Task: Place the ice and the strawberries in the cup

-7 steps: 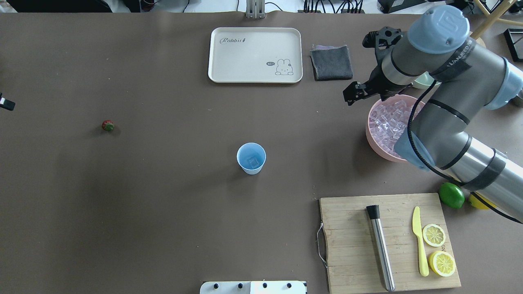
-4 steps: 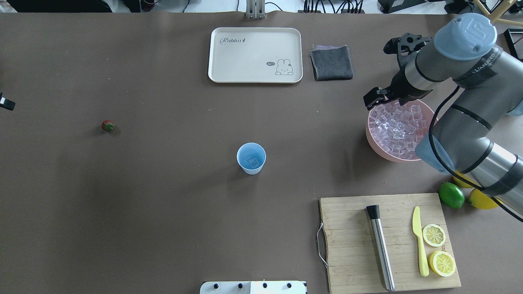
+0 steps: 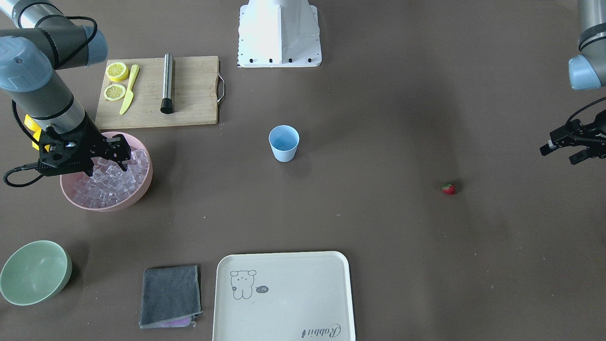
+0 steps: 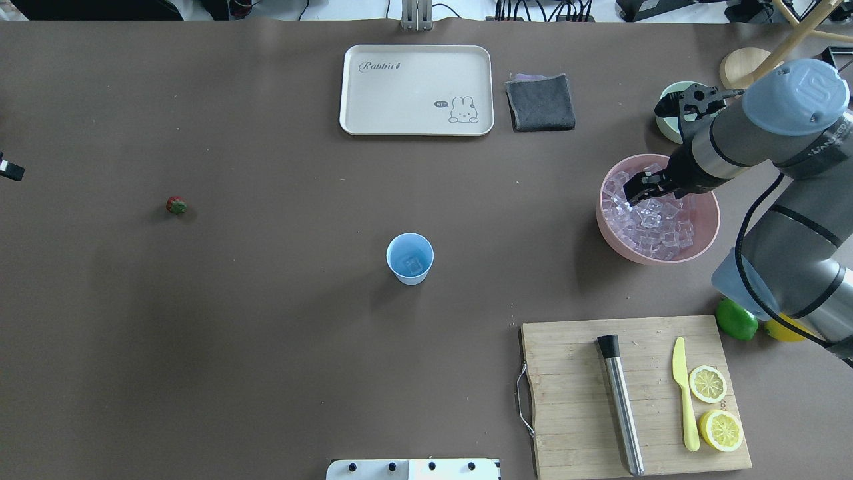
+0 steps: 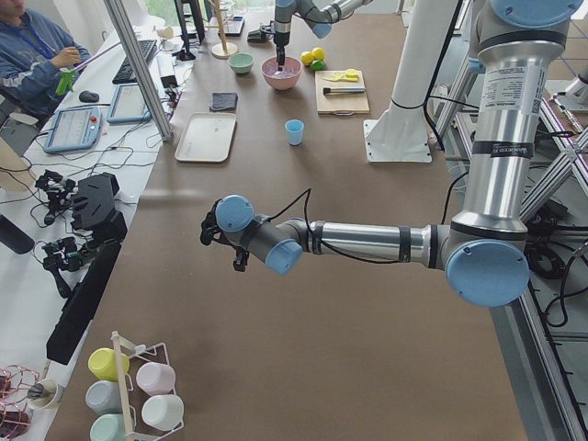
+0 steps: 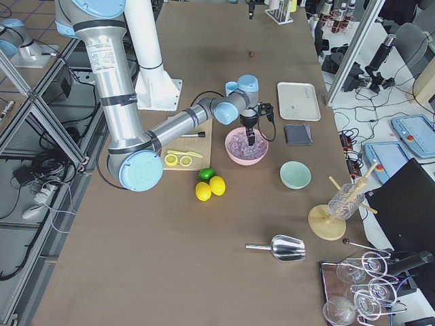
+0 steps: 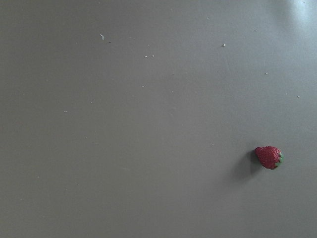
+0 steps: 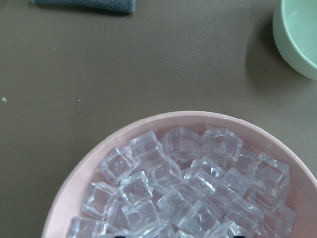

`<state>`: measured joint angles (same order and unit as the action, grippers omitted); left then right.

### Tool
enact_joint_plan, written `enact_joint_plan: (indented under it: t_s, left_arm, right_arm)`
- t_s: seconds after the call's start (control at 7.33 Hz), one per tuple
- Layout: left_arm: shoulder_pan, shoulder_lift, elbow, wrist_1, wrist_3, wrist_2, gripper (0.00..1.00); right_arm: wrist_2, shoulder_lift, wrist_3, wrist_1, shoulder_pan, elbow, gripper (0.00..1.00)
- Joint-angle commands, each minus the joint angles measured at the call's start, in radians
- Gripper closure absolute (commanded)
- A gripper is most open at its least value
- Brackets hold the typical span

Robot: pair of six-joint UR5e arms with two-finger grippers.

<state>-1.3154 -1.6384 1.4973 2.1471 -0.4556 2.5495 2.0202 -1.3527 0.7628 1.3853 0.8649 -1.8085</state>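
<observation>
Over the pink bowl [image 4: 614,244] at the overhead view's right, the right hand [image 4: 638,193] hangs spread above the ice [image 4: 656,223]; slick cubes could squirt from its pinch or drop short of the mid-frame cup [image 4: 410,259].

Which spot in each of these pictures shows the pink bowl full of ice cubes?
Front-facing: pink bowl at the left, below the cutting board.
Overhead: pink bowl at the right.
Exterior left: pink bowl at top centre, at the table's far end.
Exterior right: pink bowl at the centre.
Left wrist: not in it.
Right wrist: pink bowl fills the bottom.
Shared landmark: the pale green bowl beside it.
</observation>
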Motion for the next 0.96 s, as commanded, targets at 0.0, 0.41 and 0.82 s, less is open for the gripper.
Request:
enact_joint_plan:
  t_s: [0.0,0.41,0.82]
  left_arm:
    - [0.001,0.000,0.001,0.000,0.000,0.000,0.02]
    - [0.001,-0.001,0.000,0.000,0.000,0.000,0.02]
    - [0.001,-0.001,0.001,0.000,-0.002,0.000,0.02]
  right_arm:
    - [-0.024,-0.003,0.004,-0.002,-0.003,0.027,0.23]
    - [-0.018,-0.020,0.006,-0.002,0.002,0.015,0.45]
    - [-0.015,-0.034,0.007,-0.002,0.013,0.015,0.48]
